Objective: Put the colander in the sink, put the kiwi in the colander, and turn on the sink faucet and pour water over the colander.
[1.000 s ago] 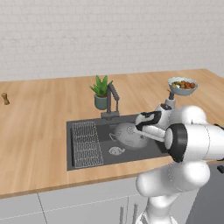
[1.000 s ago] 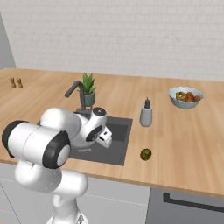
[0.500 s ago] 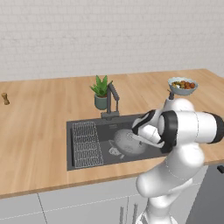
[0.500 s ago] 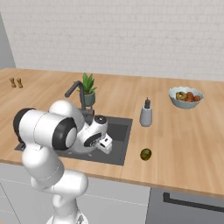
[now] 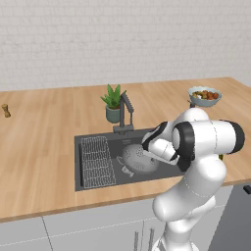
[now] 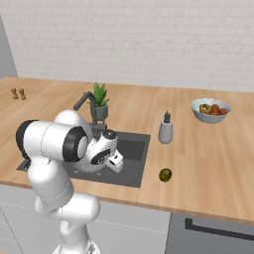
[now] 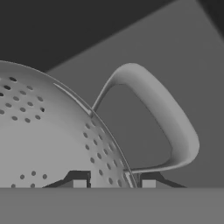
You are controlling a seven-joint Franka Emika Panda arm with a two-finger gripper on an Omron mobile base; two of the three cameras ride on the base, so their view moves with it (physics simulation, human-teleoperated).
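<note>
colander (image 5: 139, 158): centre of the left base frame, inside the sink, right of the wire rack; appears tipped, holed outside facing the camera, one loop handle at its lower left. In the hand frame (image 7: 48, 135) its holed wall fills the left side, with a loop handle curving out to the right.
sink (image 5: 93, 143): dark basin set into the counter, middle of the left base frame; lower left of centre in the right base frame (image 6: 134, 163).
wire rack (image 5: 96, 161): left part of the sink.
gripper (image 7: 113, 183): bottom centre of the hand frame, right at the colander's rim next to the handle root.
fingers (image 7: 78, 180): one tip on each side of the colander's rim; can't tell if they clamp it or just straddle it.
kiwi (image 6: 165, 174): on the counter, just right of the sink's front right corner, centre-right of the right base frame; well apart from the colander.
faucet (image 5: 125, 113): behind the sink, above frame centre in the left base view, spout reaching over the basin; no water visible.
plant (image 5: 113, 103): just left of the faucet.
soap bottle (image 6: 165, 130): on the counter right of the sink.
fruit bowl (image 6: 211, 110): right side of the right base frame, far from the sink.
counter (image 5: 44, 142): light wood, runs across the frame.
</note>
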